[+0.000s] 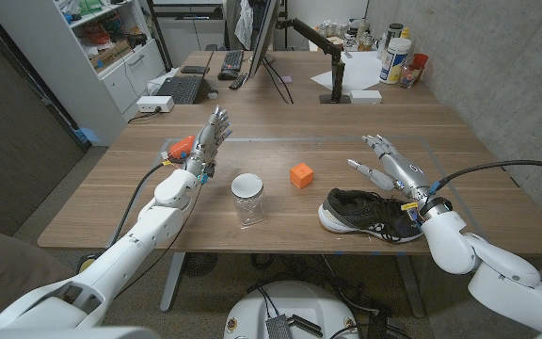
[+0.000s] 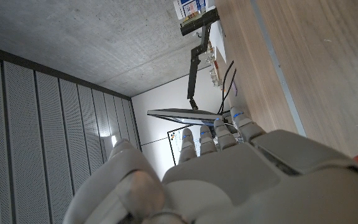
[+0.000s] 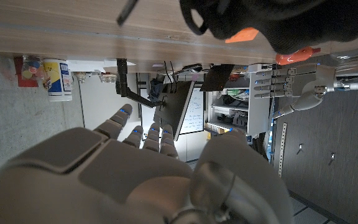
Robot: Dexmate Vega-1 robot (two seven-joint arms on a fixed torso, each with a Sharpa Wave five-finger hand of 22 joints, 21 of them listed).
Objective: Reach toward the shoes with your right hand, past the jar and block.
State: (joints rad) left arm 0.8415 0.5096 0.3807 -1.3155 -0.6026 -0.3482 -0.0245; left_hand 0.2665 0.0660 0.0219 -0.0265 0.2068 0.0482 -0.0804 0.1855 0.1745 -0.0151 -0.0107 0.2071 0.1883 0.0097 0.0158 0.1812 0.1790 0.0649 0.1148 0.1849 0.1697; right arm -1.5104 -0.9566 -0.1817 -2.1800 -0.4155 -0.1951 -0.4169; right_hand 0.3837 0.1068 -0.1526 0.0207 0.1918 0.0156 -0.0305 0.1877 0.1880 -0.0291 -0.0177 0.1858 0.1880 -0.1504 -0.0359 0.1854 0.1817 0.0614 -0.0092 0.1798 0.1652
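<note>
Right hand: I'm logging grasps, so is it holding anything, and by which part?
Nothing is held. The right hand is open above the table, beside the shoe, not touching it.

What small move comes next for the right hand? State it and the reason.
Probably swing the right hand inward and down onto the black shoe. Its open fingers are raised over the table beyond the shoe, holding nothing, while the jar and orange block sit off to the left, clear of that short path.

White-shelled arms; grey jointed left hand (image 1: pixel 209 141) and right hand (image 1: pixel 390 164); black cables
</note>
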